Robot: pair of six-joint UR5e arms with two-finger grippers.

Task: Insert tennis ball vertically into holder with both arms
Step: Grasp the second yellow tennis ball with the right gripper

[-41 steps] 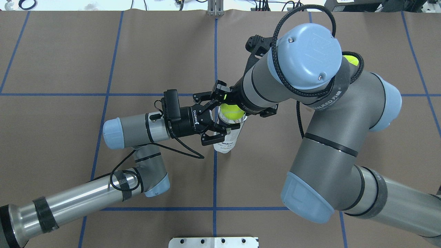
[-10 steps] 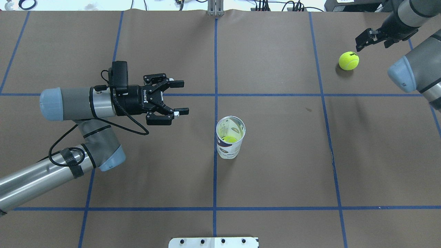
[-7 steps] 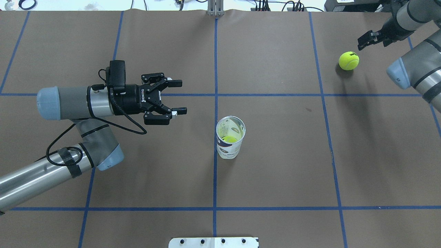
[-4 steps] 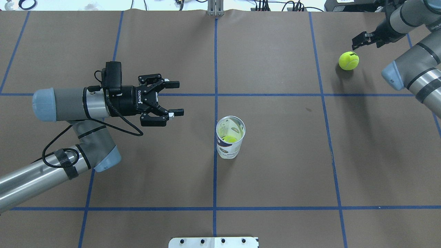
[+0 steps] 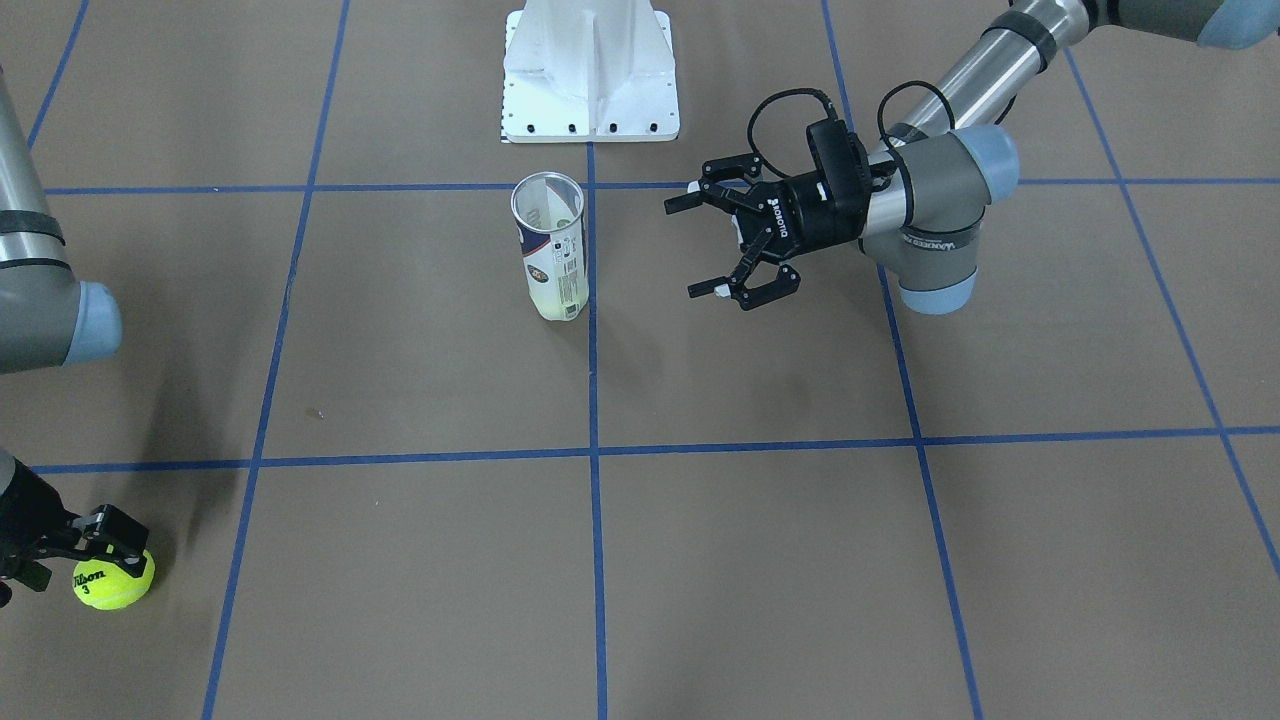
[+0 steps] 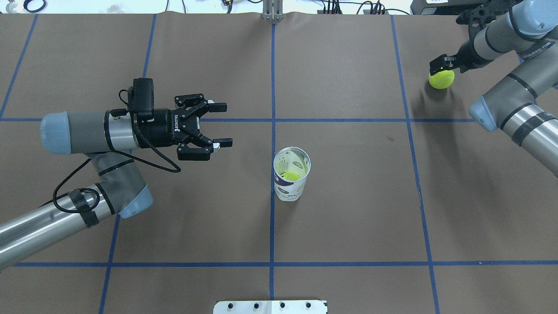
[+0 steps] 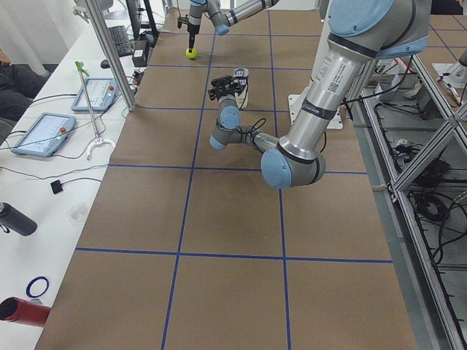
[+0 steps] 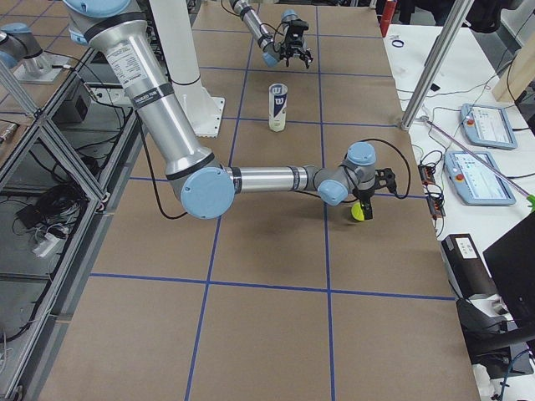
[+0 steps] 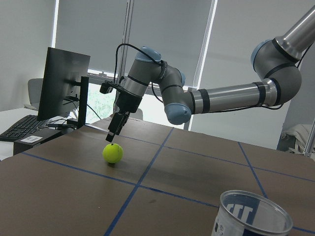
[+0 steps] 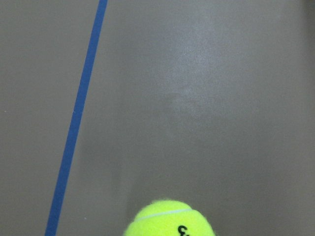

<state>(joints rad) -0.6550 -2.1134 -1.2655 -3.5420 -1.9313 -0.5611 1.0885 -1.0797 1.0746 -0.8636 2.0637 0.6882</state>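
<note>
Two tennis balls show. The first ball [image 6: 290, 176] lies at the bottom of the holder [image 6: 291, 185], which stands upright at the middle of the table [image 6: 348, 209]. The loose tennis ball [image 6: 441, 80] rests on the table at the far right. The right gripper [image 6: 439, 67] hangs just above that ball, and its fingers stand wide open. The left gripper [image 6: 227, 123] hovers with its fingers spread, well to the left of the holder.

We judge the step in hand to be picking up the loose ball. To do it well, we centre the fingers over the ball's middle, come straight down so it does not roll, and close across its widest part. The left gripper should brace the holder before any drop.
</note>
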